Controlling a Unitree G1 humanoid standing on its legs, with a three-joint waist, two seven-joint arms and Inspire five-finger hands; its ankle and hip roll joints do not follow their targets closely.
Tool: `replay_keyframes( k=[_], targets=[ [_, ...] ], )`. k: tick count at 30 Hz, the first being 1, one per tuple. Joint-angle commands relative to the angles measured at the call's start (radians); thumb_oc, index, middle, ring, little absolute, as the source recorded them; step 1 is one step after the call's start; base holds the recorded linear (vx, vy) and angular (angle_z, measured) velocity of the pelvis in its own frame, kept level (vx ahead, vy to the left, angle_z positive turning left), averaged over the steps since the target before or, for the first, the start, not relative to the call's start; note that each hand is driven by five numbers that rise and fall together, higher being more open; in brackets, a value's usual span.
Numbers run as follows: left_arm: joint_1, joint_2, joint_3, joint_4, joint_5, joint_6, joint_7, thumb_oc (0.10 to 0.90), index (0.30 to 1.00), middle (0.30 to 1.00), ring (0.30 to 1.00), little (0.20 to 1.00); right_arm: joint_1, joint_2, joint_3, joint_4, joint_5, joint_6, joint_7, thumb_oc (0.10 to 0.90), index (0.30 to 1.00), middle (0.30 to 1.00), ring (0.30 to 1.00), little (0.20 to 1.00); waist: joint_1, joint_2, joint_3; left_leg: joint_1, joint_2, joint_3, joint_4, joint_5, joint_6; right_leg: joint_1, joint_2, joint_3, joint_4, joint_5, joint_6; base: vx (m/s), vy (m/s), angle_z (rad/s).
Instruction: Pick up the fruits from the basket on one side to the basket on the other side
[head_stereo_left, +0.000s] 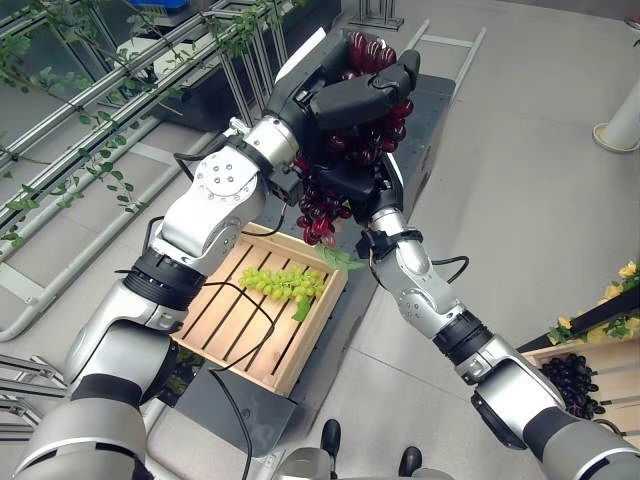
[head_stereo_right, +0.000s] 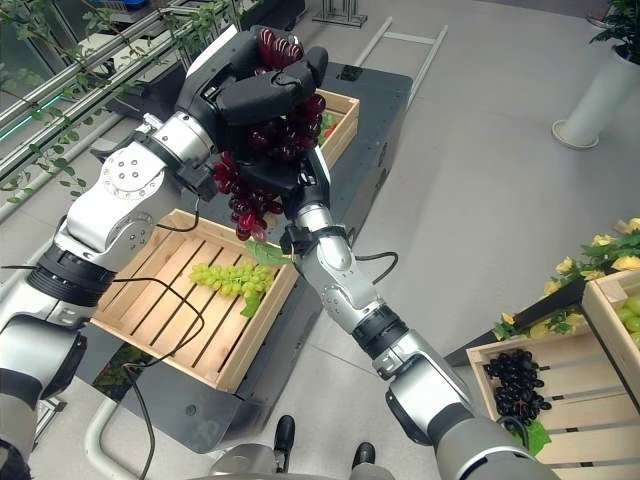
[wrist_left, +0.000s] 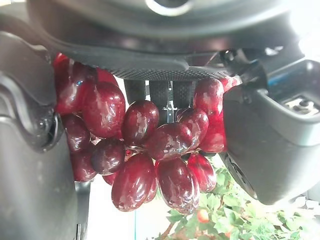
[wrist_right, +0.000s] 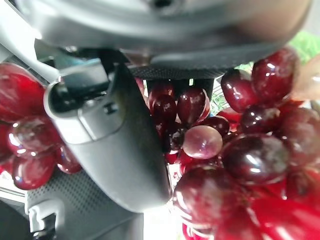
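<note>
Grey tiled floor, wooden crate w/ green grapes below-left. You've got both hands on red grape bunch: left hand curled over top, right hand cupping from beneath, prob. so loose bunch doesn't sag mid-transfer.

Both eye views look down from your head, sharing the raised left hand, right hand and the wooden crate below them. Each wrist view looks along its own hand, very close against the red grapes.
</note>
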Motion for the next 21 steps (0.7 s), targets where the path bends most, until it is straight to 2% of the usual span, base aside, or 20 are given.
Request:
replay_keyframes(
  k=[1, 6, 10, 13, 18, 21],
  targets=[
    [-0.093, -0.017, 0.005, 0.141, 0.041, -0.046, 0.022, 0.800, 0.900, 0.900, 0.900, 0.900, -0.050, 0.051, -0.101, -0.077, -0.012, -0.218, -0.043, 0.400, 0.300, 0.300, 0.300, 0.300, 0.009, -0.002, -0.253, 0.007, -0.033, -0.021, -0.001, -0.068, -0.011, -0.014, -0.023, -0.012, 0.002, 0.028, -0.035, 0.00, 0.000, 0.00],
    [-0.081, 0.023, 0.003, 0.212, 0.075, -0.053, 0.043, 0.800, 0.900, 0.900, 0.900, 0.900, -0.020, 0.023, -0.124, -0.119, -0.020, -0.265, -0.098, 0.400, 0.300, 0.300, 0.300, 0.300, -0.008, 0.000, -0.248, 0.007, -0.028, -0.005, -0.001, -0.068, -0.012, -0.024, -0.018, 0.002, 0.002, 0.032, -0.034, 0.00, 0.000, 0.00],
    [-0.068, 0.018, 0.000, 0.289, 0.109, -0.072, 0.057, 0.800, 0.900, 0.900, 0.900, 0.900, -0.004, 0.013, -0.142, -0.133, -0.042, -0.282, -0.118, 0.400, 0.300, 0.300, 0.300, 0.300, -0.025, 0.002, -0.244, 0.009, -0.025, 0.013, -0.001, -0.070, -0.012, -0.029, -0.014, 0.015, 0.002, 0.033, -0.035, 0.00, 0.016, -0.04],
    [-0.065, 0.010, -0.007, 0.349, 0.159, -0.089, 0.067, 0.800, 0.900, 0.900, 0.900, 0.900, 0.006, -0.002, -0.153, -0.132, -0.050, -0.284, -0.137, 0.400, 0.300, 0.300, 0.300, 0.300, -0.040, 0.001, -0.243, 0.011, -0.022, 0.028, -0.001, -0.071, -0.012, -0.032, -0.011, 0.028, 0.002, 0.034, -0.036, 0.00, 0.019, -0.15],
    [-0.054, -0.005, -0.010, 0.424, 0.154, -0.095, 0.078, 0.800, 0.900, 0.900, 0.900, 0.900, 0.022, -0.021, -0.171, -0.121, -0.047, -0.284, -0.131, 0.400, 0.300, 0.300, 0.300, 0.300, -0.063, 0.000, -0.243, 0.016, -0.020, 0.048, -0.001, -0.077, -0.011, -0.038, -0.005, 0.050, 0.002, 0.036, -0.036, 0.00, 0.015, -0.10],
    [-0.038, -0.020, 0.000, 0.482, 0.159, -0.127, 0.099, 0.800, 0.900, 0.900, 0.900, 0.900, 0.040, -0.036, -0.180, -0.106, -0.055, -0.271, -0.117, 0.400, 0.300, 0.300, 0.300, 0.300, -0.082, -0.002, -0.242, 0.020, -0.017, 0.068, -0.001, -0.080, -0.009, -0.045, 0.000, 0.073, 0.002, 0.040, -0.036, 0.01, 0.017, -0.23]
  ],
)
